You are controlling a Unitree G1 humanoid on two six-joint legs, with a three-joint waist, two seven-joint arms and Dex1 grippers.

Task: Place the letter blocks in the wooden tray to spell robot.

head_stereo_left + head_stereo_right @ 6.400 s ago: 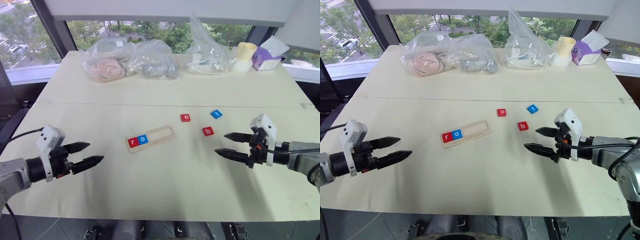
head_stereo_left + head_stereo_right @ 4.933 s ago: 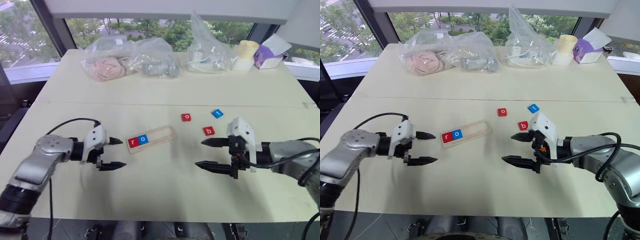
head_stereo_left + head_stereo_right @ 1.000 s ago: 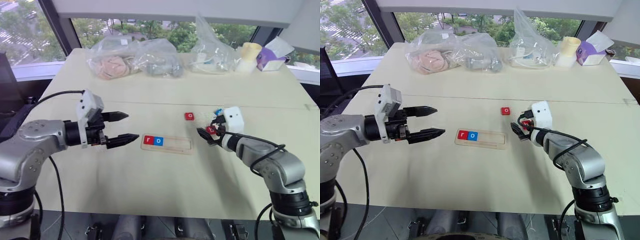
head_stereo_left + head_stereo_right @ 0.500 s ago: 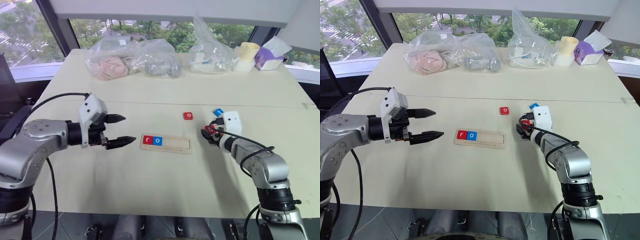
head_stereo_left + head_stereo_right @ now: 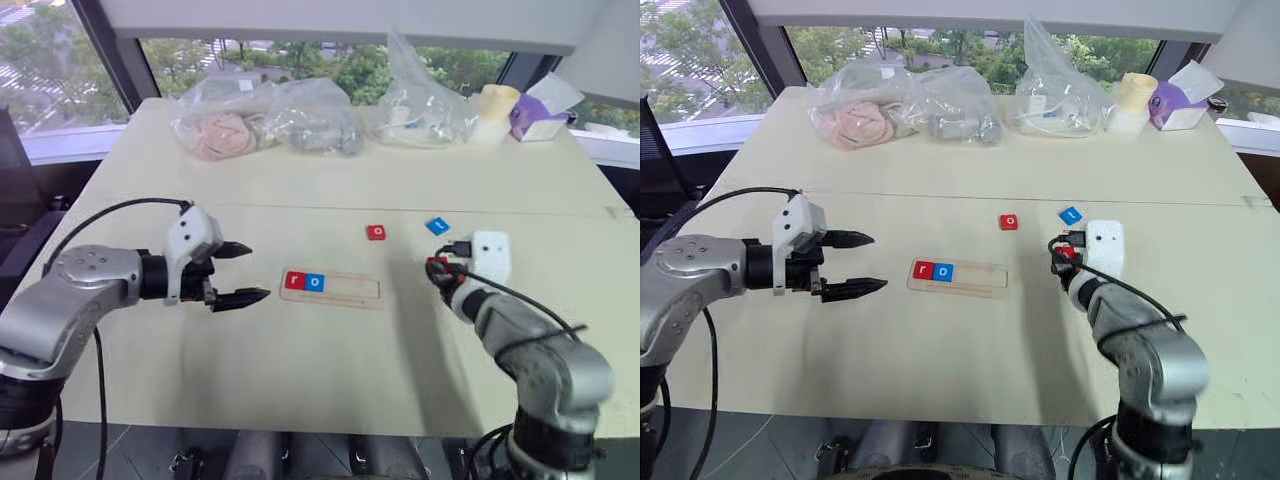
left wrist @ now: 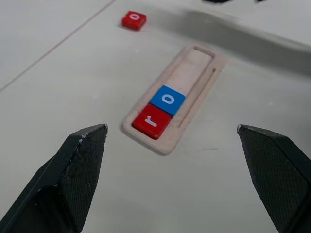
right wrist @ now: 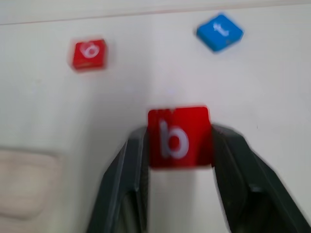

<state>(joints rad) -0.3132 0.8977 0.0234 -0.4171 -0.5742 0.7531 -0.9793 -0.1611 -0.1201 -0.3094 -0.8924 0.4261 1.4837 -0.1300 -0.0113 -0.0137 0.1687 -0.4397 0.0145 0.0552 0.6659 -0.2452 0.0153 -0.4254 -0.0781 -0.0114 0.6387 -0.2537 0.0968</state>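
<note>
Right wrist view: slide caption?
Right gripper shut on the red b tile; red o tile and blue t tile lie beyond.

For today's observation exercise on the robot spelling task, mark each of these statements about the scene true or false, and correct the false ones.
1. The right gripper is shut on the red b block. True.
2. The wooden tray already holds three blocks. False: it holds two, a red r block and a blue o block side by side at one end.
3. The left gripper is open and holds nothing. True.
4. The blue t block lies in the tray. False: it lies on the table, outside the tray.
5. A red o block lies loose on the table. True.
6. The b block rests flat on the table with no gripper touching it. False: it sits between the right gripper's fingers.
</note>
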